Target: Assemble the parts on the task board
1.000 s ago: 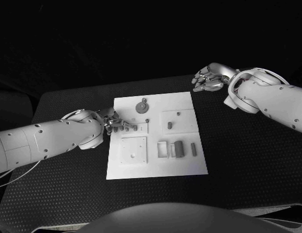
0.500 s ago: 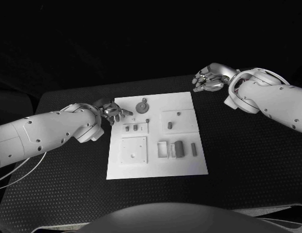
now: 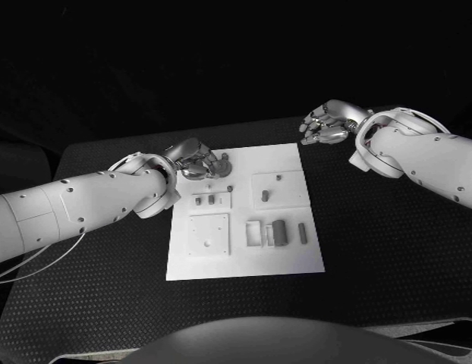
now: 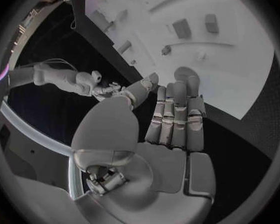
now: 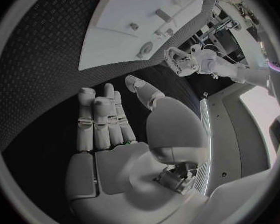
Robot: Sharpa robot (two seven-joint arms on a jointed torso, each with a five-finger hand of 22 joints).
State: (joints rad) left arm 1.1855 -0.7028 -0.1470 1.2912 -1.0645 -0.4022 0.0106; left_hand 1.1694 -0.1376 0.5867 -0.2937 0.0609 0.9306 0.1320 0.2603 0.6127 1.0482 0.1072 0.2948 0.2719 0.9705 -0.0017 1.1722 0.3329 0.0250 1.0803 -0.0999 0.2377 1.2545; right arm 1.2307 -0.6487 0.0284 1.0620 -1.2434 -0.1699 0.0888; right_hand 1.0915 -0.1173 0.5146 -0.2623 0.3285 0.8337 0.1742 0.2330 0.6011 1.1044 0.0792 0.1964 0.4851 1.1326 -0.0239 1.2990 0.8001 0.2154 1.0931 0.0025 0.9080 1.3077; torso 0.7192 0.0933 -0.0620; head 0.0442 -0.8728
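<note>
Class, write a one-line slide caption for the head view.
Left hand hovers over the task board's far-left corner; right hand waits beyond it.

The task board's far left corner is covered by the left hand. Bare counter is left on both sides. The far right corner is flanked by the right hand.

No readable text, labels, brands, numbers or signs anywhere: none on the task board, none on its parts, none on either arm.
</note>
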